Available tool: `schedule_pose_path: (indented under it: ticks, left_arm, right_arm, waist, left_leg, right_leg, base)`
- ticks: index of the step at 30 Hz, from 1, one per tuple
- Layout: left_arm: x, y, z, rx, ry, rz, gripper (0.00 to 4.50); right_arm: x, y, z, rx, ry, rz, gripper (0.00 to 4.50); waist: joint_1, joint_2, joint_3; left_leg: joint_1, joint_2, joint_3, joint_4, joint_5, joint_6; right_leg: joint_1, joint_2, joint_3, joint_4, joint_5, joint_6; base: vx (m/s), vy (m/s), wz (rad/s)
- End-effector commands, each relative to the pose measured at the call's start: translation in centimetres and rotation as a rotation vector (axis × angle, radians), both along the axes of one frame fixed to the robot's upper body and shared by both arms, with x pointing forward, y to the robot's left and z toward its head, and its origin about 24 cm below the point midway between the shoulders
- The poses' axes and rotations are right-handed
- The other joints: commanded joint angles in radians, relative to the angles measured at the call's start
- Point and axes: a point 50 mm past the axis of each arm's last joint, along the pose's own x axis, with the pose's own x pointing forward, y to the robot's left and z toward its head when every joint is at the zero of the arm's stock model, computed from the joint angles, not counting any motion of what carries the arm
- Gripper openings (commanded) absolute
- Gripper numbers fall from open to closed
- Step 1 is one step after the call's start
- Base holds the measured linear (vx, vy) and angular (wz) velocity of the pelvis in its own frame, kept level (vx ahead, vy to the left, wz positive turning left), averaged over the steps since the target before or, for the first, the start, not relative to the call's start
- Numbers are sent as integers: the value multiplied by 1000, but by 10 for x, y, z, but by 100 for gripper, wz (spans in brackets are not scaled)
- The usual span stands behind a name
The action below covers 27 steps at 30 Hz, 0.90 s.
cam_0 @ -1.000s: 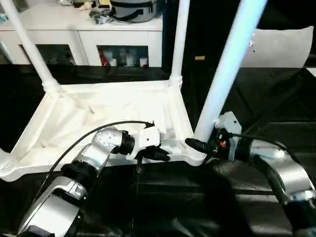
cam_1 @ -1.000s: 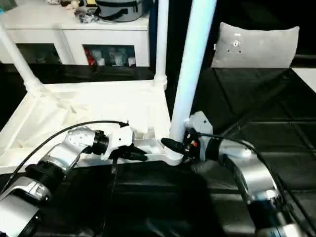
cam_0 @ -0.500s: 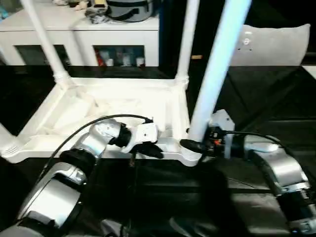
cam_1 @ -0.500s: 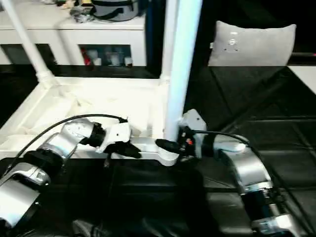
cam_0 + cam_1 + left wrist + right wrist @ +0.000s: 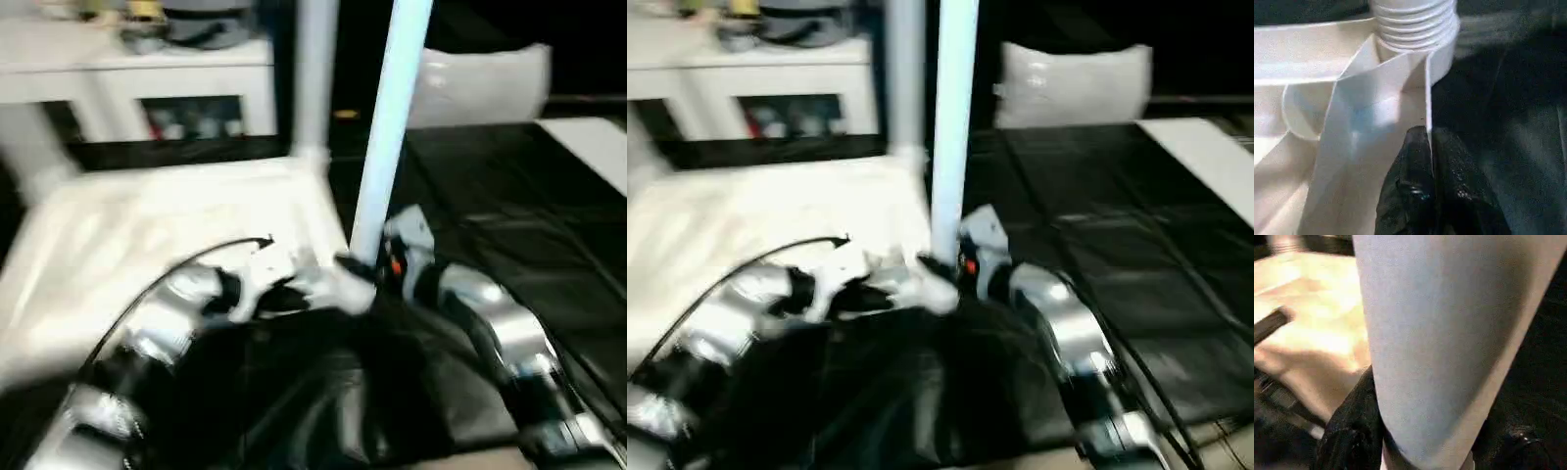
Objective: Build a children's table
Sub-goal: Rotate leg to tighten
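The head camera has swung right.

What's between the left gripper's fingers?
A thin white rib of the table top, pinched by the left gripper, in the left wrist view.

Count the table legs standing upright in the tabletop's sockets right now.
3 show: the near leg in the right pincer, the far leg at the corner behind it, and another at the far left corner. Others may stand outside the picture on the left.

Two upright legs (image 5: 387, 127) fence the top's (image 5: 127, 235) right side.
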Motion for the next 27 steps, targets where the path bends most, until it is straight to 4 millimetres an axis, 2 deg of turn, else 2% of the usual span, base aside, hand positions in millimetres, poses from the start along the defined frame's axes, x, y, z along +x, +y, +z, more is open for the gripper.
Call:
schedule_pose_path:
  ticks: [1, 4, 6, 8, 11, 17, 19, 22, 24, 26, 27]
  left_arm:
    - [-14, -33, 8, -43, -7, -167, 0]
    - [-11, -38, 13, -37, -35, -173, 0]
    - [-9, -36, 13, -19, -44, -157, 0]
    - [-8, -29, 12, 34, -54, -123, 0]
    - [-7, -20, 9, 92, -46, -78, 0]
    - [-1, -12, 6, 116, -46, -36, 0]
    - [0, -12, 6, 96, -39, -31, 0]
    - [1, -14, 6, 62, -10, -30, 0]
    - [2, -15, 6, 40, 6, -25, 0]
    - [4, -15, 5, 43, 3, -20, 0]
    - [4, -15, 5, 43, 3, -20, 0]
  right_arm:
    - [-11, -13, -47, -114, 209, -105, 189]
    - [-11, -11, -46, -103, 208, -103, 189]
    - [-11, -10, -47, -97, 208, -98, 189]
    - [-11, -10, -47, -91, 206, -94, 189]
    - [-10, -9, -47, -83, 202, -95, 189]
    - [-6, -7, -45, -58, 177, -94, 189]
    - [-4, -7, -44, -48, 173, -98, 245]
    - [-2, -7, -43, -50, 162, -91, 262]
    - [-1, -7, -41, -43, 149, -82, 275]
    - [-1, -7, -38, -26, 132, -71, 304]
    - [-1, -7, -38, -26, 132, -71, 304]
  waist:
    - [5, 6, -25]
    - [9, 2, -23]
    - [13, 4, -22]
    - [18, 6, -23]
    - [15, 9, -23]
    - [14, 9, -22]
    - [14, 7, -22]
    - [16, 7, -22]
    - [20, 6, -29]
    - [25, 5, -28]
    - [26, 6, -28]
  left_leg:
    - [19, 89, -68, -98, -599, -100]
    - [28, 86, -59, -90, -596, -82]
    - [29, 86, -59, -89, -589, -75]
    - [29, 88, -62, -91, -591, -80]
    - [27, 88, -64, -94, -602, -88]
    - [30, 84, -64, -92, -630, -88]
    - [30, 84, -64, -92, -631, -87]
    - [34, 84, -63, -90, -635, -86]
    - [30, 86, -58, -89, -588, -79]
    - [27, 85, -50, -89, -545, -65]
    - [26, 84, -49, -88, -533, -61]
  right_leg:
    - [-11, -93, 42, -95, -421, -169]
    - [-18, -92, 46, -103, -427, -170]
    - [-19, -93, 47, -106, -448, -164]
    - [-19, -92, 47, -104, -454, -156]
    - [-18, -89, 44, -100, -434, -160]
    - [-23, -88, 42, -105, -458, -155]
    - [-24, -89, 43, -106, -465, -153]
    - [-28, -88, 43, -107, -469, -154]
    - [-22, -88, 45, -102, -392, -172]
    - [-19, -86, 46, -99, -336, -185]
    - [-18, -86, 46, -98, -328, -188]
  base:
    - [0, 0, 0]
    - [0, 0, 0]
    - [0, 0, 0]
    - [0, 0, 0]
    - [0, 0, 0]
    - [0, 0, 0]
    - [0, 0, 0]
    - [0, 0, 0]
    - [0, 0, 0]
    - [0, 0, 0]
    - [0, 0, 0]
